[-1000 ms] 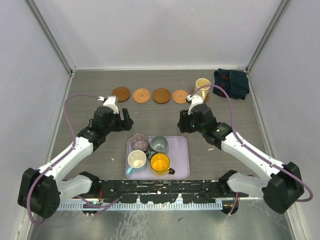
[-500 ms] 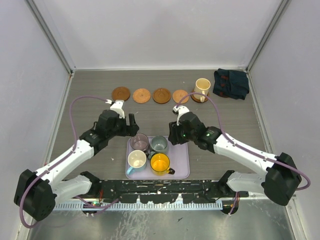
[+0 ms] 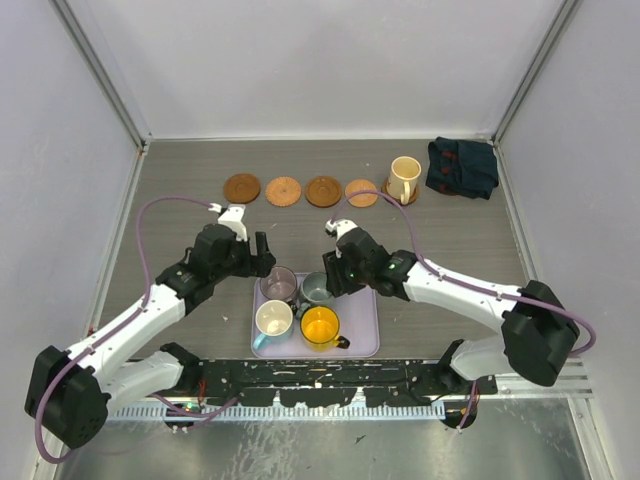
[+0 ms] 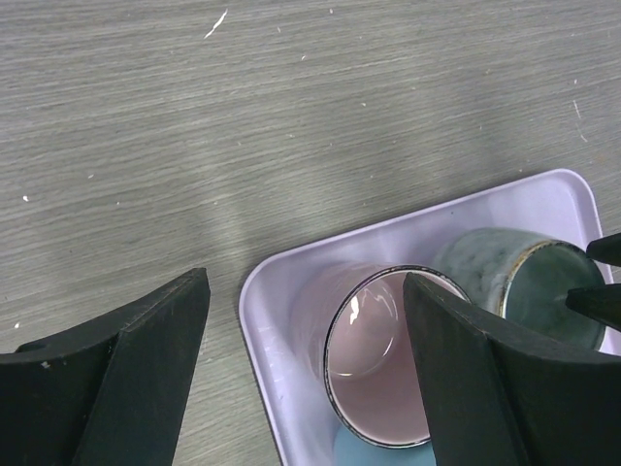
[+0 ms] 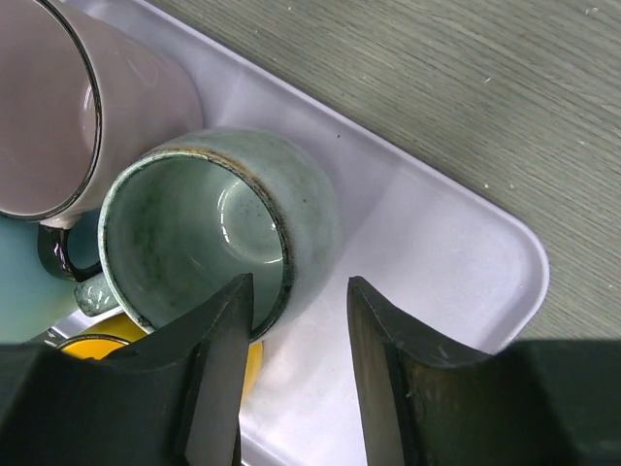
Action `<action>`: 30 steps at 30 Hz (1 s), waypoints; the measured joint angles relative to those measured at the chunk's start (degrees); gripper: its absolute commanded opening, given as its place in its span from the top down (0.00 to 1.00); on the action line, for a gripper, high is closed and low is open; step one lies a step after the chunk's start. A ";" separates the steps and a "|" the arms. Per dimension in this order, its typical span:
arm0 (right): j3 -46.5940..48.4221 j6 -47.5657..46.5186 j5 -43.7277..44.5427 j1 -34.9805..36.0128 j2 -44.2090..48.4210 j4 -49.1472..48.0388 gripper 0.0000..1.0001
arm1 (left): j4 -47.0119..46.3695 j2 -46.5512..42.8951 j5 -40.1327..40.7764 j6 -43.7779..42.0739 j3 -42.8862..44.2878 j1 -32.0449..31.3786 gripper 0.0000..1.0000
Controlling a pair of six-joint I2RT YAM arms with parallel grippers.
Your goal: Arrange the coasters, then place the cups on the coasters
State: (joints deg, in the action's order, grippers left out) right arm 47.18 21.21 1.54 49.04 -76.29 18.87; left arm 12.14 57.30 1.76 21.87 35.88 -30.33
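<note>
Coasters (image 3: 283,190) lie in a row across the far part of the grey wood-grain tabletop (image 3: 180,200): four flat round brown discs lie bare, alternating darker and lighter orange-brown. A fifth coaster (image 3: 410,198) at the right end carries the pale cream-beige mug (image 3: 404,178), upright. A crumpled dark blue cloth (image 3: 462,166) lies just beside that mug.

Nearer the arms, a lavender rectangular tray (image 3: 365,330) with rounded corners and a raised rim holds four mugs packed close together: the translucent purple-grey mug (image 4: 374,369) and the glazed, speckled grey-teal mug (image 5: 194,223) at the far side, the cream mug with a light-blue outside (image 3: 273,320) and the bright yellow-orange mug (image 3: 320,326) at the near side. All stand upright and empty.

The left gripper (image 4: 306,291) hangs over the tray's far left corner with its jaws wide apart, holding nothing, the purple-grey mug below it. The right gripper (image 5: 296,286) has its jaws apart astride the grey-teal mug's wall, one finger over the inside and one outside, not pressed on it.
</note>
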 measured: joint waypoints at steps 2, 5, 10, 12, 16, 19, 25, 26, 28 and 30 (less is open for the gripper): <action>0.55 0.07 0.04 0.33 -0.83 0.39 0.56 | 0.28 0.00 0.15 0.00 -0.20 0.00 0.18; 1.42 0.09 0.35 0.72 -1.36 1.22 0.69 | 0.55 0.00 0.39 0.00 -0.24 0.00 0.18; 3.04 0.11 2.82 1.27 -1.88 3.06 0.89 | 0.52 0.39 0.50 0.00 -0.24 0.00 0.18; 3.69 -0.72 4.02 1.27 -2.51 3.93 0.90 | 0.52 0.59 0.52 0.00 -0.24 0.00 0.18; 6.01 -2.49 7.30 1.27 -4.85 6.95 0.90 | 0.48 0.63 0.59 0.00 -0.33 0.00 0.18; 7.87 -4.37 9.73 1.40 -6.47 8.28 0.90 | 0.42 0.66 0.85 0.00 -0.57 0.00 0.17; 9.62 -7.32 11.87 1.81 -7.37 9.40 0.91 | 0.33 0.66 1.53 0.00 -1.11 0.00 0.17; 9.62 -7.63 12.00 1.92 -7.37 9.38 0.91 | 0.26 0.63 1.60 0.00 -1.20 0.00 0.17; 9.62 -8.33 11.93 2.25 -7.37 9.18 0.91 | 0.20 0.63 1.75 0.02 -1.33 0.00 0.17; 9.62 -9.16 11.78 2.51 -7.37 8.94 0.90 | 0.15 0.63 1.92 0.02 -1.40 0.00 0.17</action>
State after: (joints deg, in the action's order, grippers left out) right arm 56.80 12.05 13.32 51.55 -83.66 27.81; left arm 12.29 57.93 3.68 21.89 34.48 -30.33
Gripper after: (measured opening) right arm 0.145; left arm 0.825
